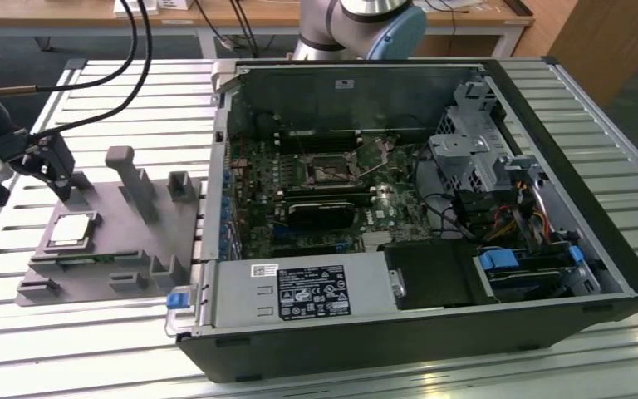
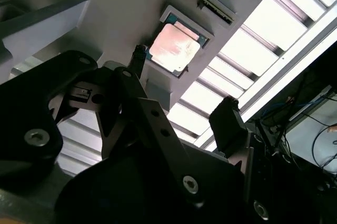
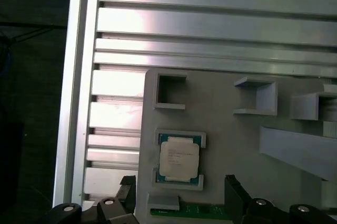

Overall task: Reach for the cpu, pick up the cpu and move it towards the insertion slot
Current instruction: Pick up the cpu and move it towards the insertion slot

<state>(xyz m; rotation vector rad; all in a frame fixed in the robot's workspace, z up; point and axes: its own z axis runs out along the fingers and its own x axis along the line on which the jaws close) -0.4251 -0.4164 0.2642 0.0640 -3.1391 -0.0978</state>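
Hovering with the gripper (image 3: 179,181) above the grey plate (image 1: 109,249) at the exterior view's left, reaching in from that side and trailing black cables (image 1: 130,50) back over the table. Pointing both black fingers (image 3: 234,192) down toward the plate, holding them wide apart and clasping nothing. Framing the cpu (image 3: 179,155) between the spread tips in both wrist views, not touching it. Lying flat there, silver face up, seated in a shallow square recess of the plate, with upright grey blocks (image 1: 136,179) standing just beyond. Resting, plate and all, on a slatted metal table (image 1: 130,91). Further off toward the exterior view's right, looking into an open computer case (image 1: 408,341) lying on its side, green motherboard (image 1: 296,224) inside. Finding the insertion slot (image 1: 328,170) near the board's middle, well apart from cpu and gripper. Farthest back, glimpsing the arm's grey and blue joint (image 1: 364,21) behind the case.
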